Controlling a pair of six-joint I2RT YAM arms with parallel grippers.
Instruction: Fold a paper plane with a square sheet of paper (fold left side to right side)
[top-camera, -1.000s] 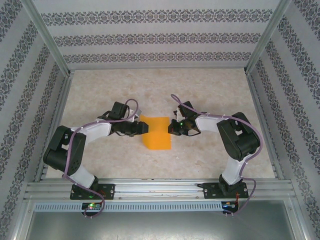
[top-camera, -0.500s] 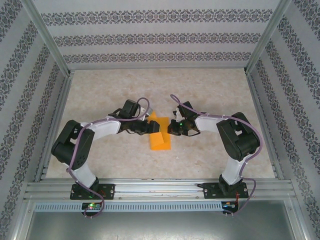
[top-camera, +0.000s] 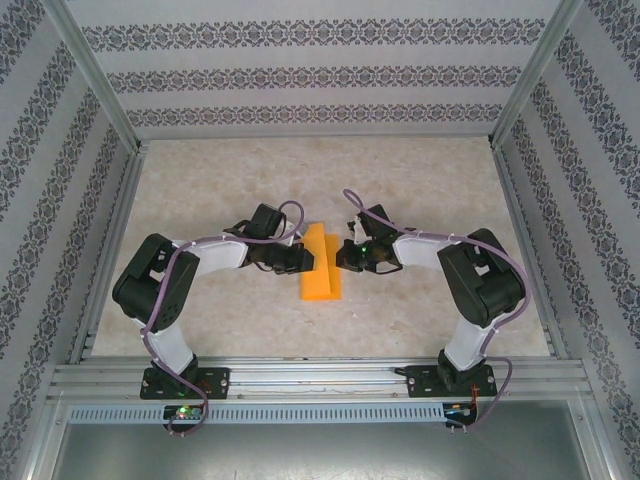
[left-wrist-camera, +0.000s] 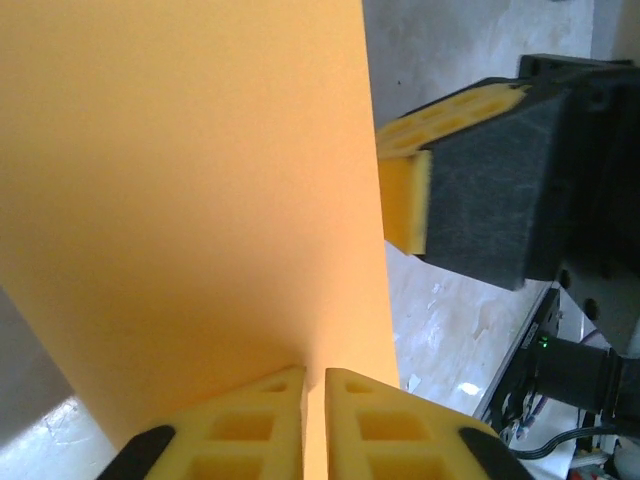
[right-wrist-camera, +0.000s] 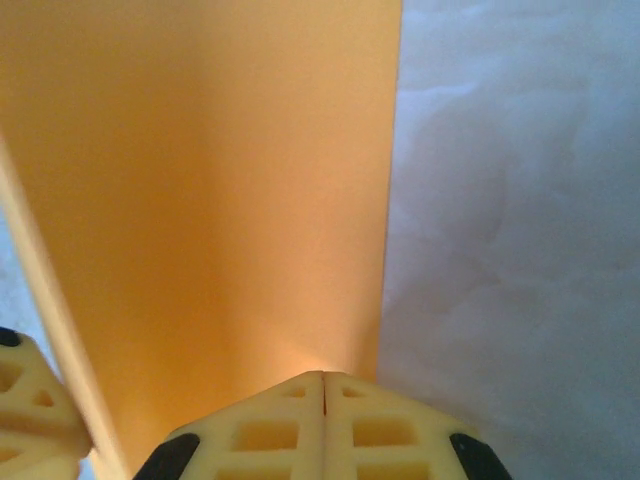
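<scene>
Left gripper (left-wrist-camera: 315, 375) is closing near the square sheet of paper (top-camera: 322, 282), whose raised flap stands just ahead of its fingertips. Opposite, right gripper (right-wrist-camera: 322, 378) is clenched (apparently pinning the other edge). Carry the flap across squarely, aligning edges before creasing.

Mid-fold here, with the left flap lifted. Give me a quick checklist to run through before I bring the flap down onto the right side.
1. Left gripper grip: its fingers are nearly shut behind the lifted flap of the square sheet of paper, not gripping it. Not ok.
2. Right gripper anchor: its fingers are shut, tips at the sheet near its right edge. Whether they pin it firmly: cannot tell.
3. Flap laid onto the right side: it stands raised, not yet down. Not ok.
4. Clearance between the two grippers: they are very close across the flap. Cannot tell.
5. Paper surface: smooth in both wrist views, no tear seen. Ok.
</scene>
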